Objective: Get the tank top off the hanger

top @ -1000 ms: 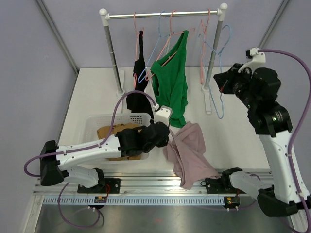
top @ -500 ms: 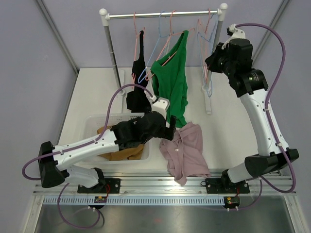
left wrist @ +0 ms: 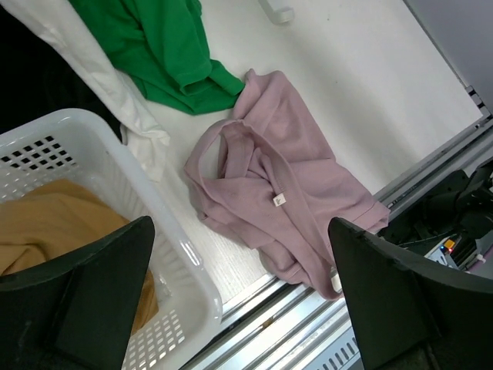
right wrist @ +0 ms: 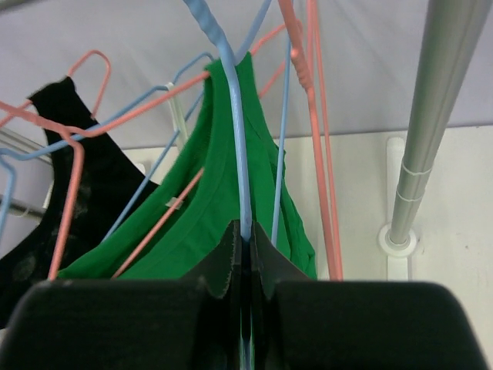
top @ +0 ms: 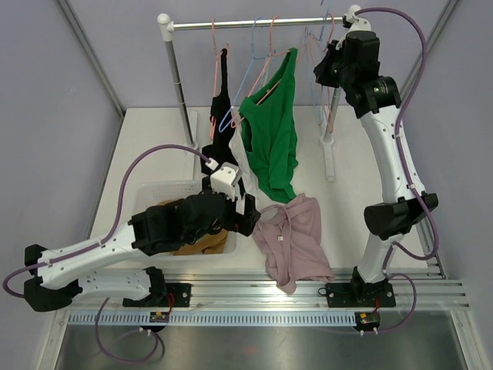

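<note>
The pink tank top [top: 296, 239] lies crumpled on the table by the front rail, free of any hanger; the left wrist view shows it [left wrist: 293, 193] flat below the jaws. My left gripper [top: 248, 212] hovers over its left edge, wide open [left wrist: 240, 254] with nothing between the fingers [left wrist: 100, 293]. My right gripper [top: 323, 65] is up at the rack rail, shut [right wrist: 245, 239] on the wire of a bare blue hanger [right wrist: 235, 139].
A white basket [top: 154, 189] holding a tan garment [left wrist: 62, 223] sits left of the tank top. On the rack rail [top: 254, 23] hang a green top [top: 273, 139], a black top [top: 222, 100] and several bare pink and blue hangers. A rack post [right wrist: 424, 131] stands right.
My left gripper opened and let go of the pink tank top, then drew back to the left. My right arm carried the blue hanger up and left to the rail.
</note>
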